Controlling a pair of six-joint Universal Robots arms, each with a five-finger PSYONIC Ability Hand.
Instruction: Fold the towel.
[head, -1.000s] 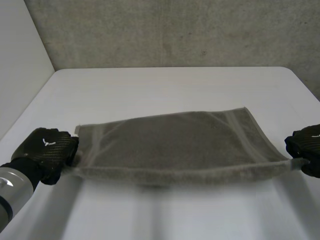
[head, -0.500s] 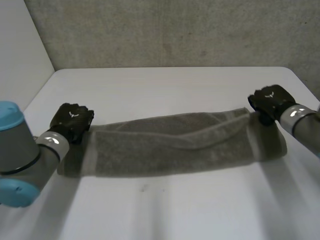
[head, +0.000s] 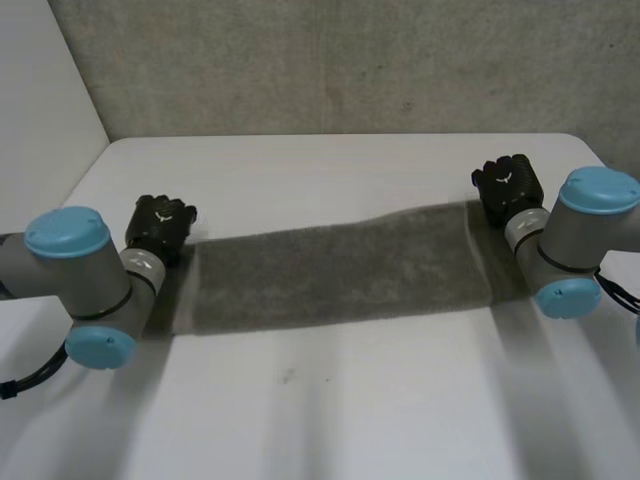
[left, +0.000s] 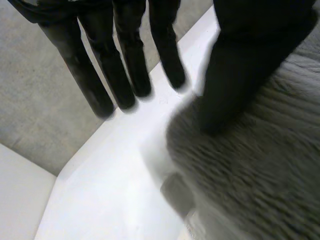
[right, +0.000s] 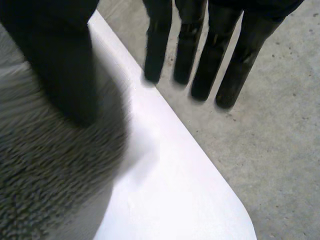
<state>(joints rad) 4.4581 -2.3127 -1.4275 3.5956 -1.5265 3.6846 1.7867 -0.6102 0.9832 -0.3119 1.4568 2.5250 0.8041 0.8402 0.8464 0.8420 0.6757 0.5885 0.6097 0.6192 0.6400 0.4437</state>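
Note:
The grey towel (head: 340, 275) lies on the white table (head: 330, 410) as a long narrow band, folded lengthwise. My left hand (head: 160, 225) sits at the band's far left corner. In the left wrist view its fingers (left: 125, 75) are straight and spread over bare table, and its thumb stands over the towel's (left: 260, 180) edge with no cloth pinched. My right hand (head: 508, 185) is at the far right corner. In the right wrist view its fingers (right: 200, 55) are straight too, and its thumb rests by the towel (right: 45, 170) without holding it.
A grey concrete wall (head: 350, 60) rises behind the table's far edge. The table's rounded right corner (right: 235, 210) and the floor beyond it lie close to my right hand. Both arms reach along the towel's two ends.
Both hands carried the towel's near edge up and over to the far edge, folding it in half. Both hands have since opened and let the cloth go.

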